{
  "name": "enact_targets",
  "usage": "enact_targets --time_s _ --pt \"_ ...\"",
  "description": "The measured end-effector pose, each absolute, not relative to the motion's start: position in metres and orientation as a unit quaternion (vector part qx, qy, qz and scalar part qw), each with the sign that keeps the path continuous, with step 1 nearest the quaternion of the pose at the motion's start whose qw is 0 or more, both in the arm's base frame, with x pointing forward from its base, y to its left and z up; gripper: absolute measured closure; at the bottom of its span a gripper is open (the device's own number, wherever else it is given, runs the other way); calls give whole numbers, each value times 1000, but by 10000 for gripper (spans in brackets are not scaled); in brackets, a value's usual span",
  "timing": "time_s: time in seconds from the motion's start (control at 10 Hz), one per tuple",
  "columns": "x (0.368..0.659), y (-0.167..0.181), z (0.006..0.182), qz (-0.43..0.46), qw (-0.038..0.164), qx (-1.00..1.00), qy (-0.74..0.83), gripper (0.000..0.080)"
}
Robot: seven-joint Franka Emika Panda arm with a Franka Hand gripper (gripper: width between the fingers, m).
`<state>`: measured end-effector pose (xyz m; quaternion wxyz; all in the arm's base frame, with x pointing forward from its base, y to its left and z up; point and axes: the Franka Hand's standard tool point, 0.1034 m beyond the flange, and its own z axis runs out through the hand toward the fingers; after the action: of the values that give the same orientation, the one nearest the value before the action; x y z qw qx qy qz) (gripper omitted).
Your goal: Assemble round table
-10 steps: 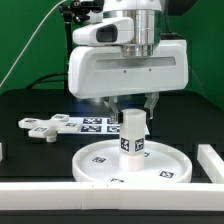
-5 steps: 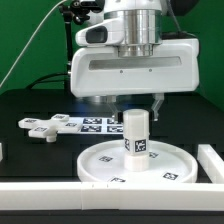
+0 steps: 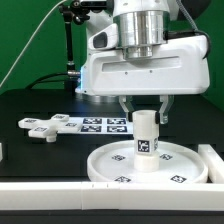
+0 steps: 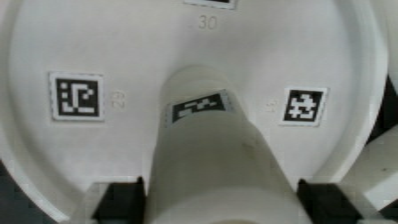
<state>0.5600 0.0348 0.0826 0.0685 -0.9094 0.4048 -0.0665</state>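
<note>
We see the gripper (image 3: 146, 111) pinching one cylinder leg (image 3: 147, 141) upright over one rimmed disc (image 3: 105, 164), one cross-shaped base piece (image 3: 42, 126) apart by the marker board (image 3: 101, 124)

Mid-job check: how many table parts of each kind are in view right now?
disc: 1
leg: 1
cross base: 1
Total: 3
</note>
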Motion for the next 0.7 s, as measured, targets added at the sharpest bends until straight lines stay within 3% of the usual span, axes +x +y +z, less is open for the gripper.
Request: enact_targets --time_s 0.2,0.7 --pt "561 39 85 -18 64 -893 445 389" --pt "559 43 83 -4 81 -822 563 389"
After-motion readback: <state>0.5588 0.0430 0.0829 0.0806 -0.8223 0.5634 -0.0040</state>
